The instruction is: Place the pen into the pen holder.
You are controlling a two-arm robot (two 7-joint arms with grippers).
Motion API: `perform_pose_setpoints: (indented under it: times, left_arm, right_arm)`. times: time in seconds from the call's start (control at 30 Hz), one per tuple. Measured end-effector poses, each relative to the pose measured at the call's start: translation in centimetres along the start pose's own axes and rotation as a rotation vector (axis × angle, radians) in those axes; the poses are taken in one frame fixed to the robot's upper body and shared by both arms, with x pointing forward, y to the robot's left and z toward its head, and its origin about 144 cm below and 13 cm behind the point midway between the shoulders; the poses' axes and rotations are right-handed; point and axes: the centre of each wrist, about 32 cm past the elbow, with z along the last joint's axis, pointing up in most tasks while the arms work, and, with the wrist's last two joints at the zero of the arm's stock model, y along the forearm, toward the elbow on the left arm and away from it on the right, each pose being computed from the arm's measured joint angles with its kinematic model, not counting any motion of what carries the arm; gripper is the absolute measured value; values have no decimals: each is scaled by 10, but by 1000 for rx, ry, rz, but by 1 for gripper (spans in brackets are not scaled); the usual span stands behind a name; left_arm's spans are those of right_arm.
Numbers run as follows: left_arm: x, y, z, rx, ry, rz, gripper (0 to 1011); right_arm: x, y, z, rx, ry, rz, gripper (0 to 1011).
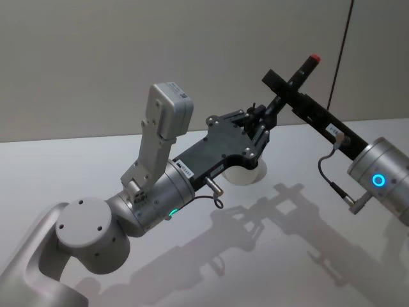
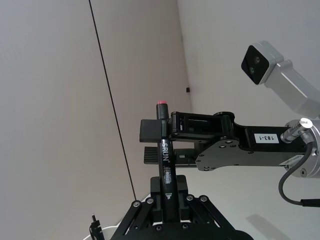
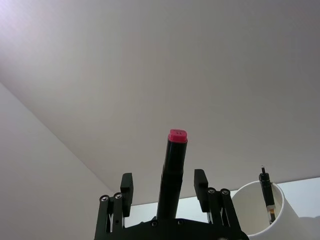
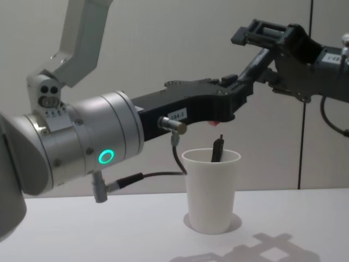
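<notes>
Left claw (image 4: 240, 90) clamps pen (image 2: 165, 170) above pen holder (image 4: 211, 188); right claw (image 3: 165, 192) apart; white table (image 1: 51, 173), grey wall (image 1: 96, 51).

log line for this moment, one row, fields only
stage: handover above cup | black red-capped pen: between both grippers | left gripper: shut on pen | right gripper: open | white paper cup: upright, holds another pen

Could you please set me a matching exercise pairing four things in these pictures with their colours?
Things:
1. pen holder
2. tip of the pen
3. left arm's light ring
4. right arm's light ring

Colours:
A. blue
B. white
C. green
D. red

Pairs: 1-B, 2-D, 3-C, 4-A.

The left gripper and the right gripper meet at the pen, above the pen holder.
</notes>
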Motion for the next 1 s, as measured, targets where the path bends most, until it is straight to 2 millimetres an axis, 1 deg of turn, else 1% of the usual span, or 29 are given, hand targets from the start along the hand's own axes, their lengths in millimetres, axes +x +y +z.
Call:
perform_pose_setpoints:
  times: [0.07,0.1,0.13,0.17,0.2,0.27,0.37,0.4,0.43,0.5,0.53,0.63,0.97,1.0]
  left_arm:
    - [0,0,0,0,0,0,177]
    - [0,0,0,0,0,0,176]
    - [0,0,0,0,0,0,176]
    - [0,0,0,0,0,0,177]
    - [0,0,0,0,0,0,176]
    - [0,0,0,0,0,0,177]
    - [0,0,0,0,0,0,177]
    - [0,0,0,0,0,0,177]
    - [0,0,0,0,0,0,177]
    - [0,0,0,0,0,0,177]
    - [0,0,0,0,0,0,176]
    - [0,0,0,0,0,0,176]
    - [0,0,0,0,0,0,178]
    - [0,0,0,0,0,0,192]
  right_arm:
    - [0,0,0,0,0,0,751]
    - [0,0,0,-1,0,0,689]
    - [0,0,0,-1,0,0,689]
    - [0,0,0,-1,0,0,652]
    - [0,0,0,-1,0,0,589]
    - [0,0,0,-1,0,-1,550]
    - [0,0,0,-1,0,-1,446]
    - [0,0,0,-1,0,-1,386]
    - [0,0,0,-1,0,-1,386]
    - [0,0,0,-1,0,-1,301]
    - [0,0,0,-1,0,-1,301]
    - [0,0,0,-1,1,0,196]
    - [0,0,0,-1,1,0,184]
    - [0,0,0,0,1,0,184]
